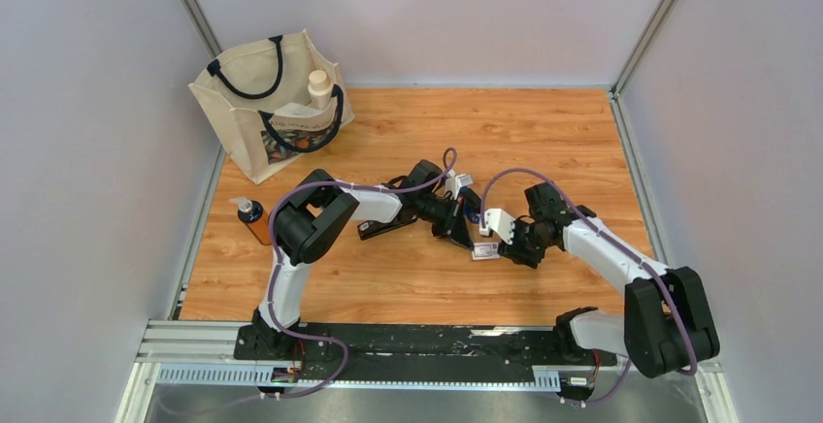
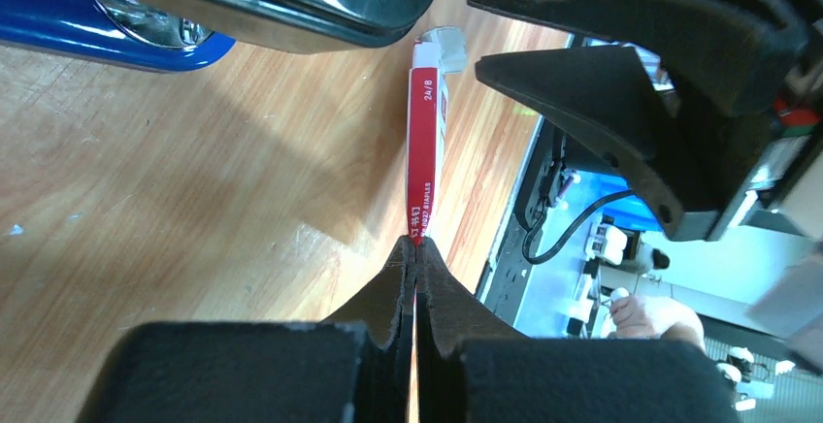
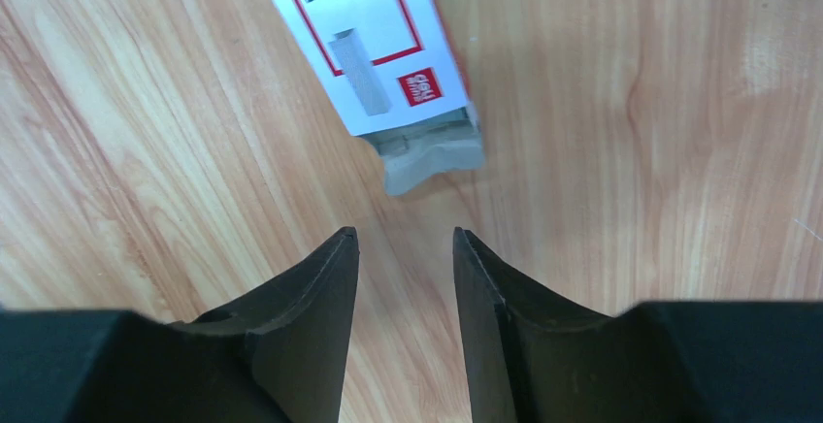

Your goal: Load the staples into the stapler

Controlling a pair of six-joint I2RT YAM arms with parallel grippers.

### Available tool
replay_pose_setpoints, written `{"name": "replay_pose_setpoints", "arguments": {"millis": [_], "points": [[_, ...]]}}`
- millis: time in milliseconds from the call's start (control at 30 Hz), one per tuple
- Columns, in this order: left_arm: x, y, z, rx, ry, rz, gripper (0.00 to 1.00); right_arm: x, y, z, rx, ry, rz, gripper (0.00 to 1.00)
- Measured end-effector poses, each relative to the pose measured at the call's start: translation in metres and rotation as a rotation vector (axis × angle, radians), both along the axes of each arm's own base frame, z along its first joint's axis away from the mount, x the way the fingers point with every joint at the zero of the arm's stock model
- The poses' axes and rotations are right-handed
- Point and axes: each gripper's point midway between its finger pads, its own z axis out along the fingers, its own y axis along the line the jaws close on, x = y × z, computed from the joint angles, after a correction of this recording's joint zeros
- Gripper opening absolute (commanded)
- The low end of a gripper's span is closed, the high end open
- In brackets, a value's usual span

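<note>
At centre: one staples box (image 3: 374, 25) — left claw (image 2: 415, 248) seemingly pinching it; right claw (image 3: 405, 241) parted, empty.

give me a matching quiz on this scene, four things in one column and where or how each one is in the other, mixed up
Things
1. left gripper
2. right gripper
3. tote bag
4. pump bottle

Places or states
A. open, facing the open end of the staple box
B. in the far left corner of the table
C. shut on the staple box's end
D. standing near the table's left edge

Pairs: 1-C, 2-A, 3-B, 4-D
</note>
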Motion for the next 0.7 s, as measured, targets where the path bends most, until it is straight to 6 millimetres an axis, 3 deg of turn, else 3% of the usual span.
{"name": "replay_pose_setpoints", "arguments": {"millis": [100,300,367,500,700], "points": [[0.0,0.0,0.0,0.0,0.0,0.0,0.0,0.0,0.001,0.01,0.025,0.08,-0.055,0.49],[-0.001,0.001,-0.001,0.003,0.002,0.001,0.0,0.023,0.01,0.031,0.089,0.235,-0.213,0.44],[0.0,0.001,-0.001,0.002,0.001,0.001,0.0,0.026,0.013,0.028,0.104,0.321,-0.274,0.39],[0.0,0.001,-0.001,0.003,0.001,0.002,0.0,0.019,0.018,0.012,0.093,0.512,-0.366,0.37],[-0.001,0.001,-0.002,0.002,0.002,0.002,0.0,0.004,0.019,0.004,0.079,0.625,-0.425,0.36]]}}
